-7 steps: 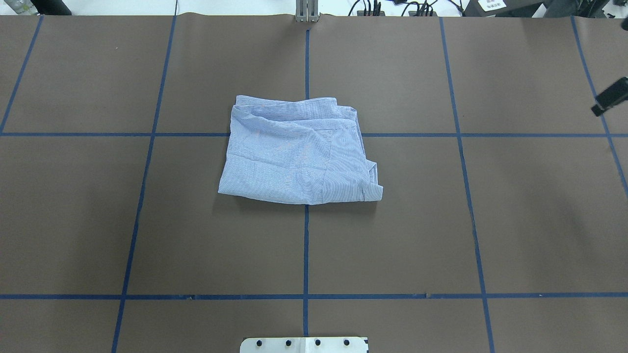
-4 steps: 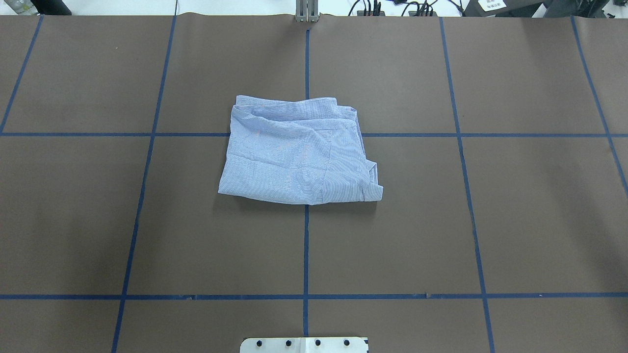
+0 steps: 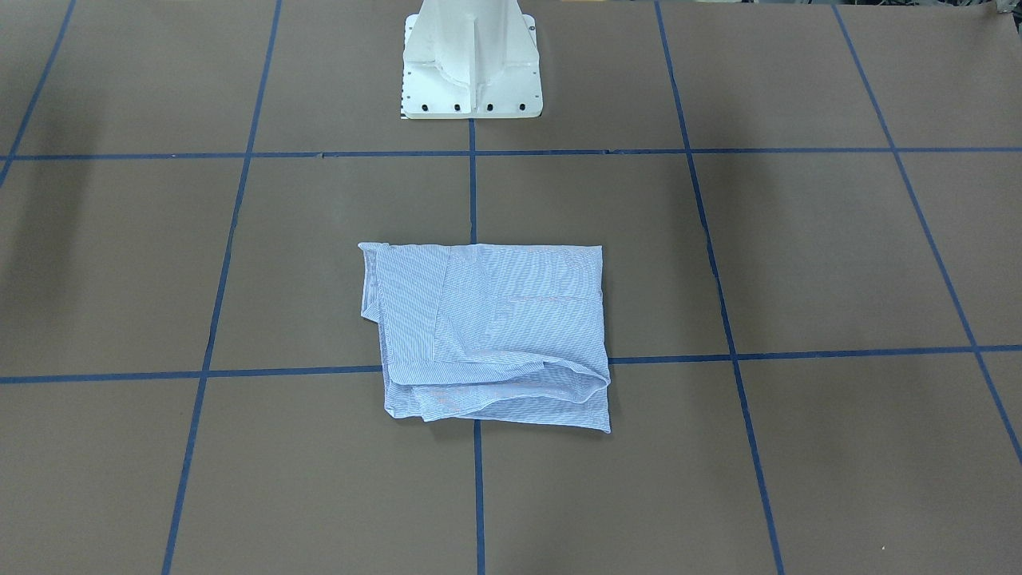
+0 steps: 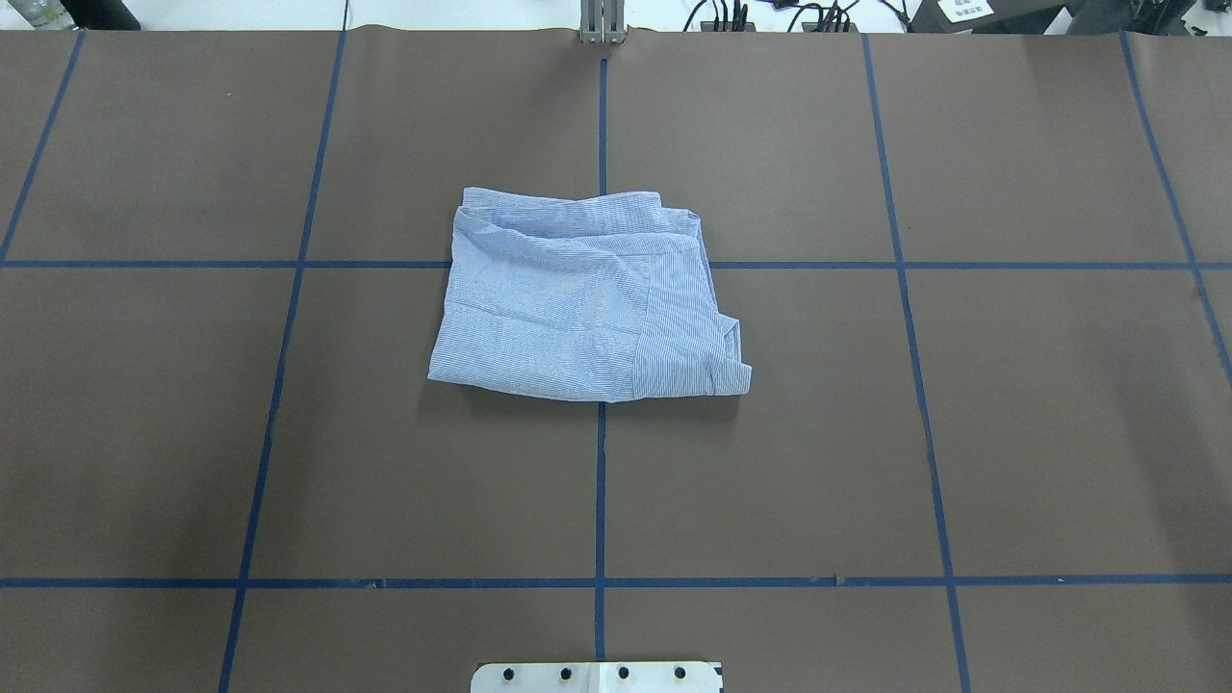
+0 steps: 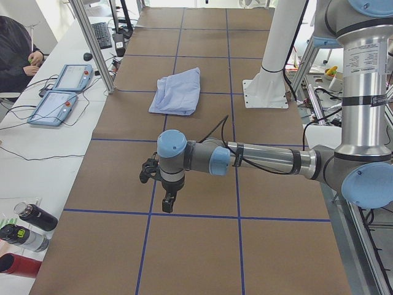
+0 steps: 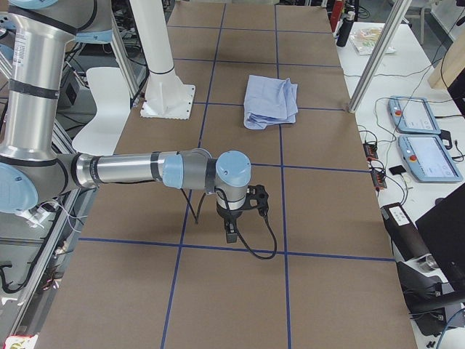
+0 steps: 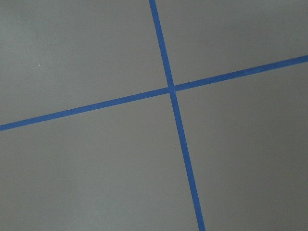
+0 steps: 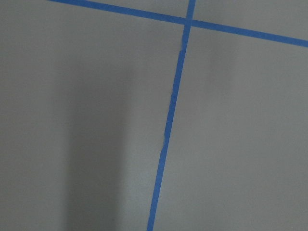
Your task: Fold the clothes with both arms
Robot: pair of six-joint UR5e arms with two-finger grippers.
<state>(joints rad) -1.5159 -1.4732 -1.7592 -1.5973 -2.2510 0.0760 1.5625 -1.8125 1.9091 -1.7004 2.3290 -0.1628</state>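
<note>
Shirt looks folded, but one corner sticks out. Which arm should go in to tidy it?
Right, marginally. The left gripper and right gripper both hang far off to the sides, about equally distant from the shirt. But the protruding corner lies on the robot's right side.

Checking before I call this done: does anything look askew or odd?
Only the fold: the shirt has a rumpled far edge with offset layers, and one corner juts out on the robot's near right. Nothing looks damaged or spilled.
</note>
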